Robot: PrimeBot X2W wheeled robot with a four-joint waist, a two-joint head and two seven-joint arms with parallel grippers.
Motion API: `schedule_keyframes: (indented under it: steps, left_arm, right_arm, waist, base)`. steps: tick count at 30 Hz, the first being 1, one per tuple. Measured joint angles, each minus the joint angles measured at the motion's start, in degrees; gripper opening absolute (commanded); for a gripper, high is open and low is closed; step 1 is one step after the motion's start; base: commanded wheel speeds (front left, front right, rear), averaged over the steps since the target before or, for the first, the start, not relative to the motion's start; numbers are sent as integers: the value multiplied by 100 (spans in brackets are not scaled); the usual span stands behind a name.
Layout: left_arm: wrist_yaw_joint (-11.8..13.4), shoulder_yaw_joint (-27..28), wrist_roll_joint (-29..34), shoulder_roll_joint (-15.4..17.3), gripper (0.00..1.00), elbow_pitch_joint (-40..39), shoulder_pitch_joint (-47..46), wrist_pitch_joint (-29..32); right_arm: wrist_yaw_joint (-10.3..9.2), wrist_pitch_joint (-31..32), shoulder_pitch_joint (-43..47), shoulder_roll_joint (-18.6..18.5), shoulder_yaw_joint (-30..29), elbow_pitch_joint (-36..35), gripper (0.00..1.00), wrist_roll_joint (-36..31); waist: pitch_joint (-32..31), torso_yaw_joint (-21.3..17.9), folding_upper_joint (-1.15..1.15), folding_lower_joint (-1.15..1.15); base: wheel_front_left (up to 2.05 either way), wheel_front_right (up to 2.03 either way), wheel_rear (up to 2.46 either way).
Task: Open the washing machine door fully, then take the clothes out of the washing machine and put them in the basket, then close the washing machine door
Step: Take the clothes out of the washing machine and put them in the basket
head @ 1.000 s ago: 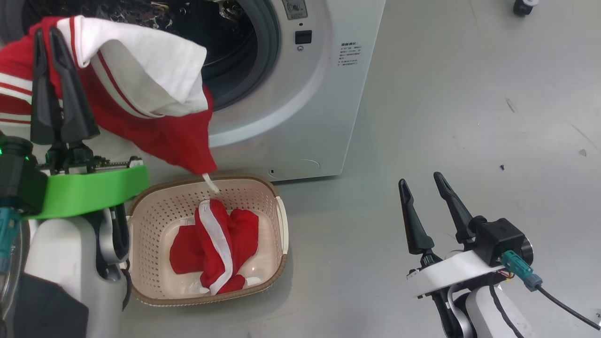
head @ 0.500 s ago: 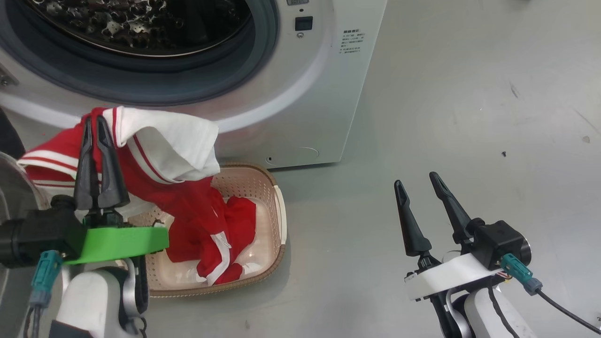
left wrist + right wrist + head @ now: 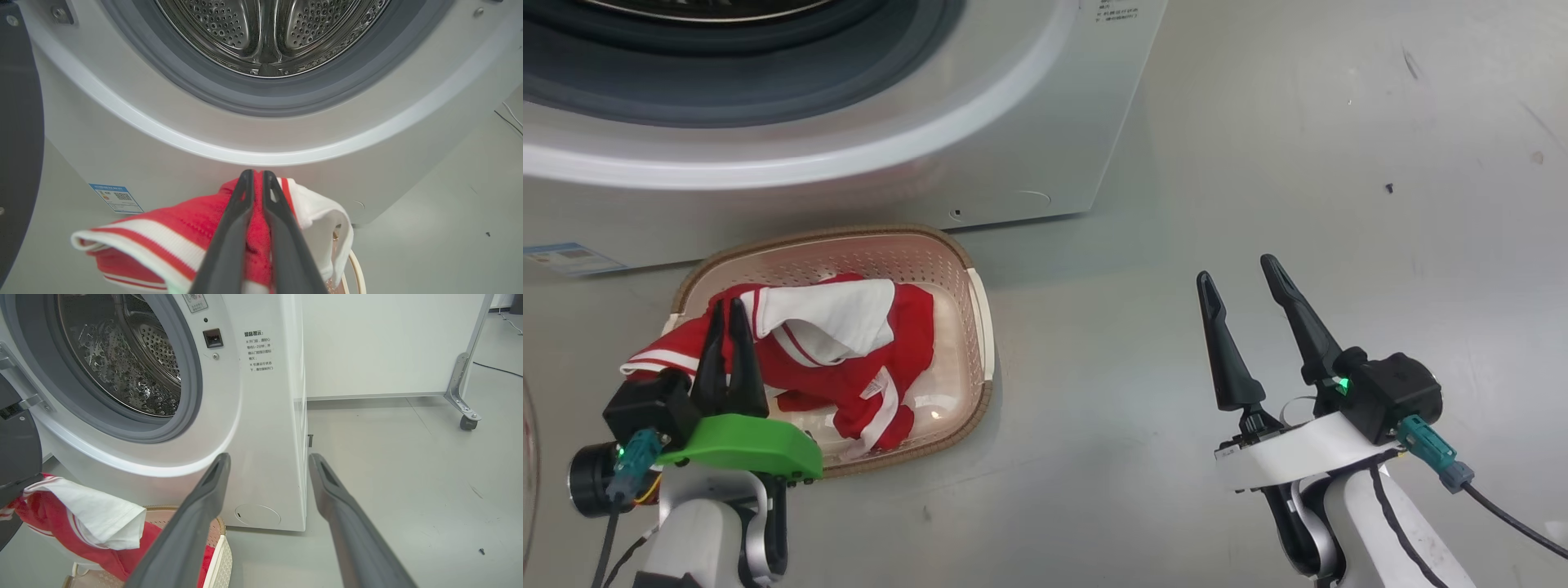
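Down at the foot of the washing machine point(image 3: 980, 155), one basket point(image 3: 849, 233) is sitting just clear of the white front panel, with bare grey floor point(image 3: 1258, 122) stretching open to its right. Now the left end effector point(image 3: 727, 304) is clamping shut on the clothes point(image 3: 849, 359), one red garment with white stripes, which is draping over the brown woven-look rim into the perforated cream tub. Over there the right end effector point(image 3: 1235, 269) is hovering above open floor, two dark fingers point(image 3: 1223, 351) spread wide, holding nothing. Above, the round perforated steel drum point(image 3: 265, 36) is gleaming inside its grey rubber ring point(image 3: 204, 87), and the washing machine door point(image 3: 16, 449) is standing open
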Motion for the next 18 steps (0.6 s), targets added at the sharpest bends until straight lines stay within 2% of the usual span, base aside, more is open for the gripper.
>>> schedule_keyframes:
  steps: [18]
  left_arm:
    - [-328, 113, -399, -4, 0, 2045, -1494, 401]
  right_arm:
    - [-34, 0, -582, -3, 55, -209, 100, 205]
  waist:
    - [1186, -443, 0, 0]
  base:
    - [0, 0, 0]
